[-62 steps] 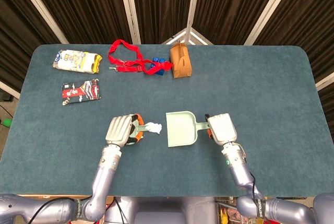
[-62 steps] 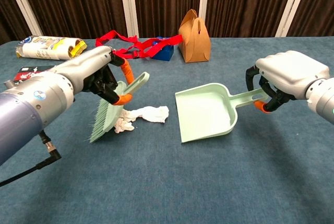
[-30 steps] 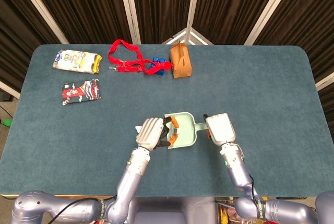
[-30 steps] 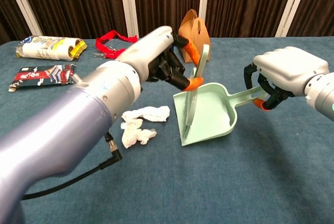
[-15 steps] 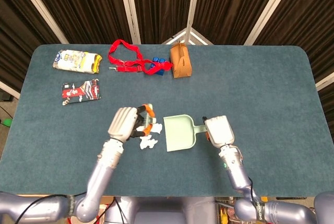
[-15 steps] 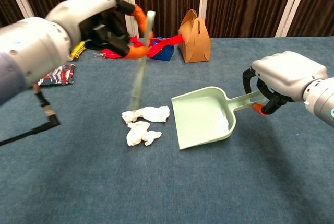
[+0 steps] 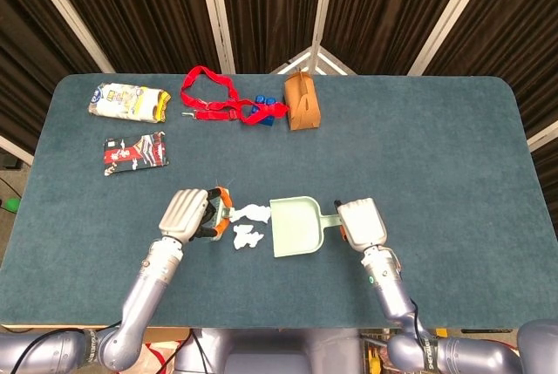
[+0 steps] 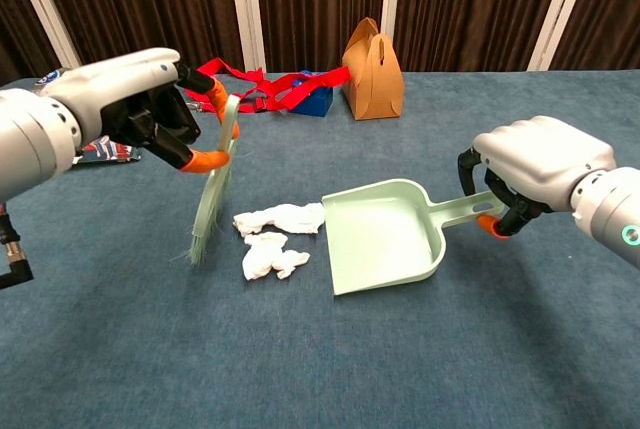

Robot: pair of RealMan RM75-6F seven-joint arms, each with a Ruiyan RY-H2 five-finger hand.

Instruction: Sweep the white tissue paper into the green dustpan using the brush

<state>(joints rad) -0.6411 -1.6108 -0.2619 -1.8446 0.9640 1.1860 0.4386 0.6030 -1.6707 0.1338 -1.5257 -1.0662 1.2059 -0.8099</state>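
Chest view: left hand grasps the brush beside tissue; right hand grips the dustpan.

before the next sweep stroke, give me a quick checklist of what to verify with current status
1. Left hand grips the brush: ok.
2. Right hand holds the dustpan by its handle: ok.
3. Brush bristles sit on the far side of the tissue paper from the pan: ok, bristles are left of both pieces.
4. Dustpan mouth faces the tissue: ok, its open edge is right beside the upper piece.
5. Dustpan lip flat on the table: cannot tell.
6. Tissue already in the pan: not ok, both pieces lie on the table.
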